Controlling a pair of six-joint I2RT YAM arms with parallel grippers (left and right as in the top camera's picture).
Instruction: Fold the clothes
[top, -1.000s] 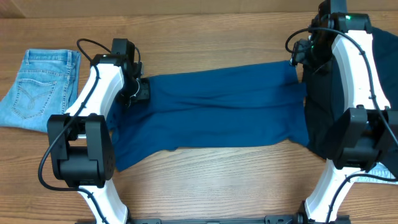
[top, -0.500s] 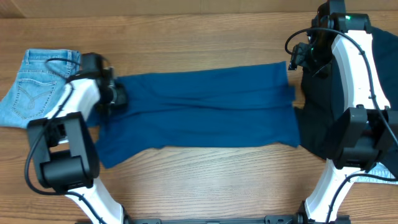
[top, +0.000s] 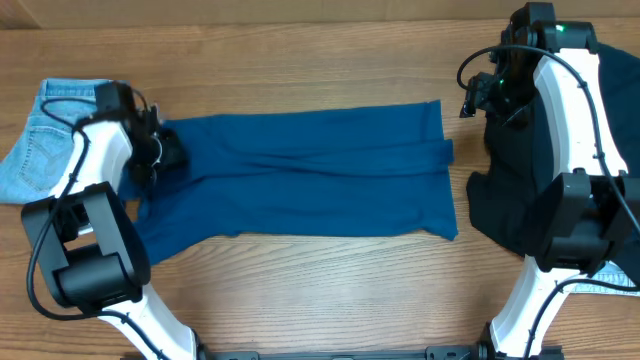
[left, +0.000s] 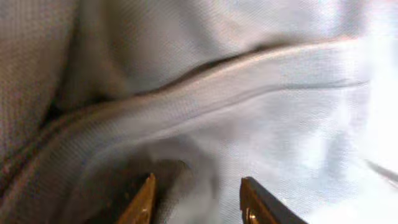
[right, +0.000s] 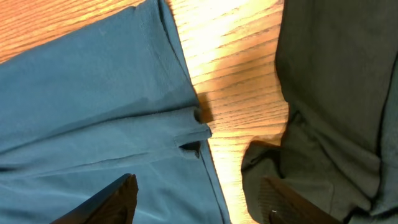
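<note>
A mid-blue jersey top (top: 310, 175) lies stretched across the middle of the table. My left gripper (top: 165, 155) sits at its left end, and in the left wrist view a fold of the top (left: 205, 124) fills the space between the left gripper's (left: 196, 186) fingers. My right gripper (top: 472, 98) hovers open at the back right, over the bare strip of wood (right: 236, 74) between the top's right hem (right: 186, 124) and the dark navy garment (right: 336, 93). Nothing is between the right gripper's (right: 198, 186) fingers.
Small light-blue jeans (top: 35, 150) lie at the far left, just beyond my left gripper. The dark navy garment (top: 510, 190) covers the right side under my right arm. A pale cloth (top: 610, 280) peeks out at the lower right. Bare wood (top: 320, 290) runs along the front.
My left gripper has travelled left toward the jeans, dragging the blue top with it. The top's right edge has slid off the navy garment and away from my right gripper, which stayed in place.
</note>
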